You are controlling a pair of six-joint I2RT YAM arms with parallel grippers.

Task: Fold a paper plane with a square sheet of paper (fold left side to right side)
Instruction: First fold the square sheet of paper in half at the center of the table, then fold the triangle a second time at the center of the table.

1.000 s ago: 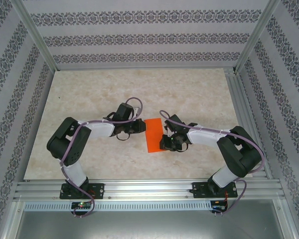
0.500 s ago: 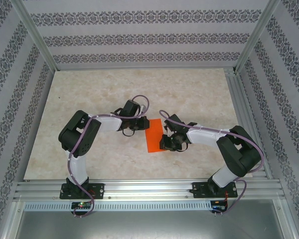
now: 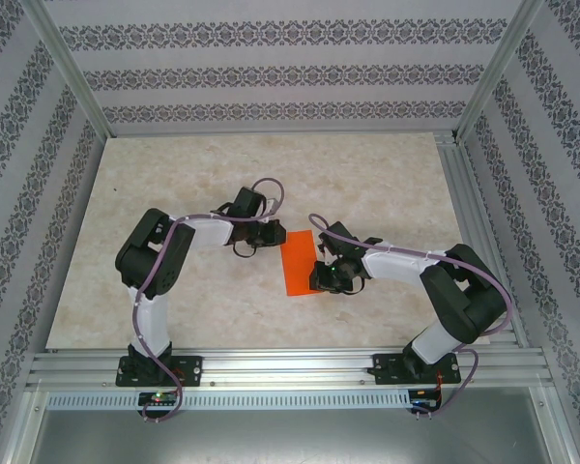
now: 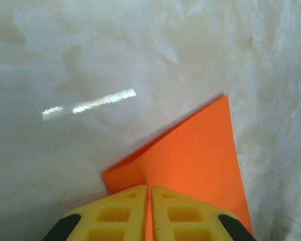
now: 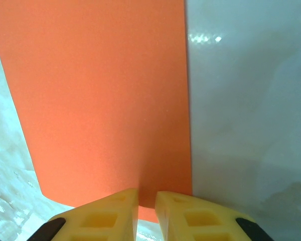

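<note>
Three patterned walls [image 3: 271, 77], papered in grey floral bands, stand round the table [image 3: 174, 174], whose top is a smooth, glossy, pale marbled slab that throws back streaks of light. A ribbed aluminium rail [image 3: 290, 362] runs along the table's near edge and carries both arm bases.

The left arm [image 3: 155, 261], black joints and white links with a mauve cable looped along it, bends in from the table's near left towards the table's middle. The right arm [image 3: 445, 290], built the same way, reaches in from the near right.

The orange sheet [image 3: 300, 263] lies close to the table's middle, slightly right of centre. It is thin, matt, plain and unmarked. From above it reads as an upright rectangle, taller than wide, with clean straight edges and sharp corners. In the left wrist view the orange sheet [image 4: 190, 150] tapers to a pointed corner with a soft shadow along its left edge. In the right wrist view the orange sheet [image 5: 105, 100] is a broad flat panel.

The left gripper [image 3: 274, 238] sits at the sheet's far left corner. Its yellow, waffle-moulded fingers [image 4: 120, 211] are slightly parted with the paper showing in the slit.

The right gripper [image 3: 319, 277] is at the sheet's near right edge. Its yellow fingers [image 5: 195, 216] are parted over the paper's margin, orange showing in the narrow gap.
</note>
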